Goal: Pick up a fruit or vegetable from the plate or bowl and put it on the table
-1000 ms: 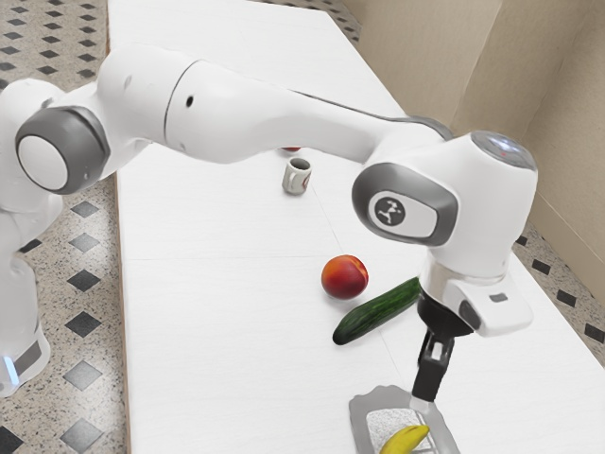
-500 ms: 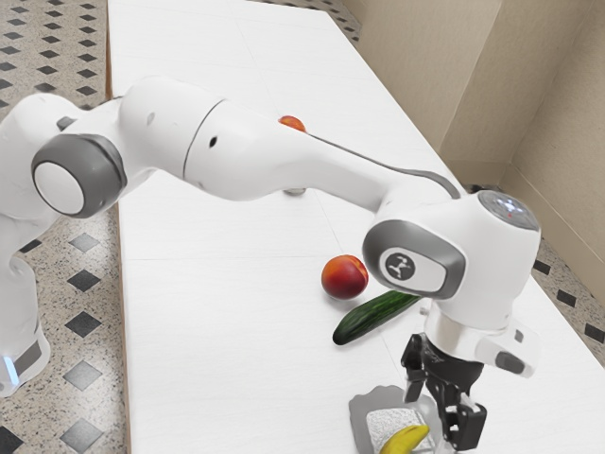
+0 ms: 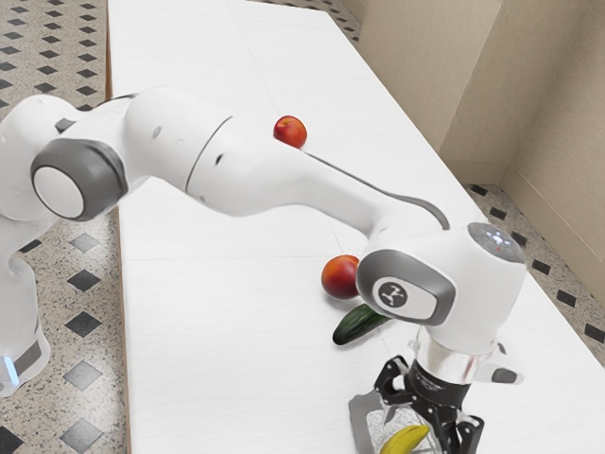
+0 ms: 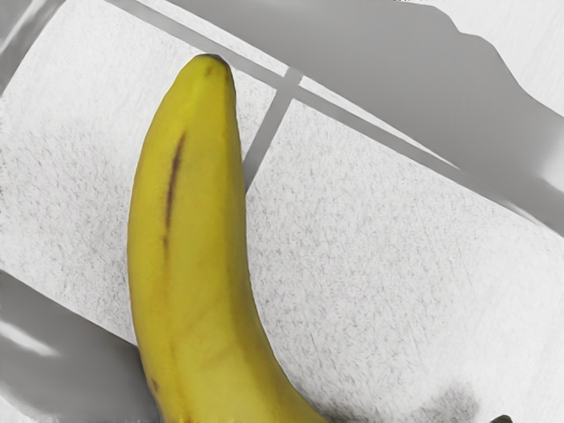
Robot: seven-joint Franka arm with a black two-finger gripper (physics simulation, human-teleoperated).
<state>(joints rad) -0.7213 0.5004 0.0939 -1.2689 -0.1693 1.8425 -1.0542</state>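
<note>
Lettering and numerals: none is reading legibly. Item: one pale, angular emblem (image 3: 392,295), showing on a dark round badge (image 3: 381,301) on the white robot arm (image 3: 255,170). Item: faint pale marking (image 3: 427,382), running across the black collar (image 3: 440,395), staying too small to read.

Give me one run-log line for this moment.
tool: open, above tray | banana: in tray, not held | cucumber: on table | pick: pending
</note>
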